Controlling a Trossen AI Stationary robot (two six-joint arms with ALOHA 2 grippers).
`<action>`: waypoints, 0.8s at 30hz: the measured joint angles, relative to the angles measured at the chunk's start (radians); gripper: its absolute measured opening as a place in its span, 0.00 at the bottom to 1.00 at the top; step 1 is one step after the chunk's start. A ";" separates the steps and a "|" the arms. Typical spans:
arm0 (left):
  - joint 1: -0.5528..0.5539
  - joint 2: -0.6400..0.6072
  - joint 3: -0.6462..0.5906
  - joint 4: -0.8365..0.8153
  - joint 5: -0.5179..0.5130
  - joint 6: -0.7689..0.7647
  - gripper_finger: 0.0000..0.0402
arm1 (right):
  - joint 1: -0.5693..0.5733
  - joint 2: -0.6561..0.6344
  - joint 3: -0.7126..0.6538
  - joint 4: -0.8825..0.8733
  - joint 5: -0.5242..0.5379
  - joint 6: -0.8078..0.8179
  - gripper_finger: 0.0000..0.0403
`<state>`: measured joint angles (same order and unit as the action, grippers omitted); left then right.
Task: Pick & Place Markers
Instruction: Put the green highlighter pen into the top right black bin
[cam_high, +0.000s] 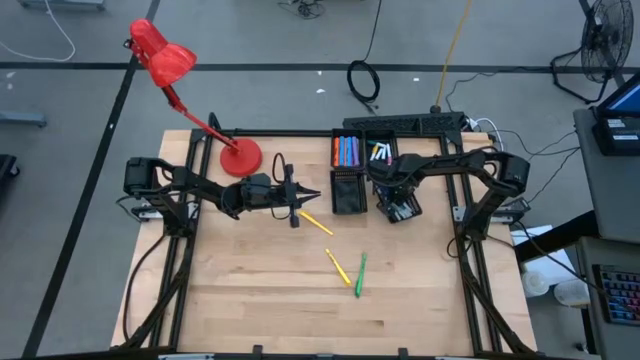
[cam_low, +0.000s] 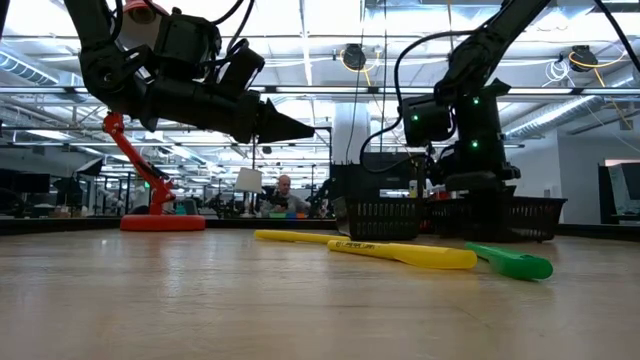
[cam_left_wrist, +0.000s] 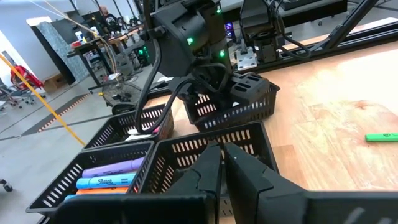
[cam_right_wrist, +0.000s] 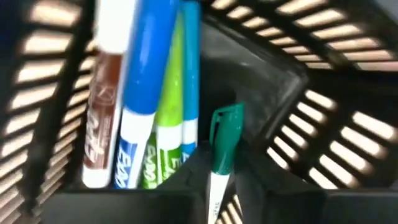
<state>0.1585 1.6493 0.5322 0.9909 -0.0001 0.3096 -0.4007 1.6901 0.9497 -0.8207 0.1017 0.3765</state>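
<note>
Right gripper (cam_high: 397, 203) sat inside a tray (cam_high: 401, 207) compartment, fingers closing near 1 teal-capped marker (cam_right_wrist: 222, 152), long axis along the fingers, cap forward. Beside it stood 4 markers (cam_right_wrist: 149, 93), parallel. Left gripper (cam_high: 305, 197) hovered over the table (cam_high: 250, 290), fingers pressed together. 3 markers (cam_high: 340, 266) lay loose there.

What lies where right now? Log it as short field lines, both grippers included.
left gripper: jaws shut, empty, above the table beside the tray
right gripper: down in a tray compartment, at a green-capped marker
loose on the table: first yellow marker, second yellow marker, green marker
tray: black, with more markers in its compartments
</note>
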 joint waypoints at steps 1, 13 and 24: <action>0.000 0.000 0.000 0.000 0.000 0.000 0.06 | 0.000 0.000 0.000 0.001 0.000 -0.001 0.06; 0.000 0.000 0.000 0.000 0.000 0.000 0.06 | 0.004 -0.012 0.019 -0.009 0.002 -0.034 0.06; 0.000 0.000 0.000 -0.001 0.000 0.001 0.06 | 0.010 -0.079 0.095 -0.021 0.000 -0.056 0.01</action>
<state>0.1585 1.6493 0.5323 0.9904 -0.0002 0.3107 -0.3908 1.6115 1.0443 -0.8421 0.1021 0.3203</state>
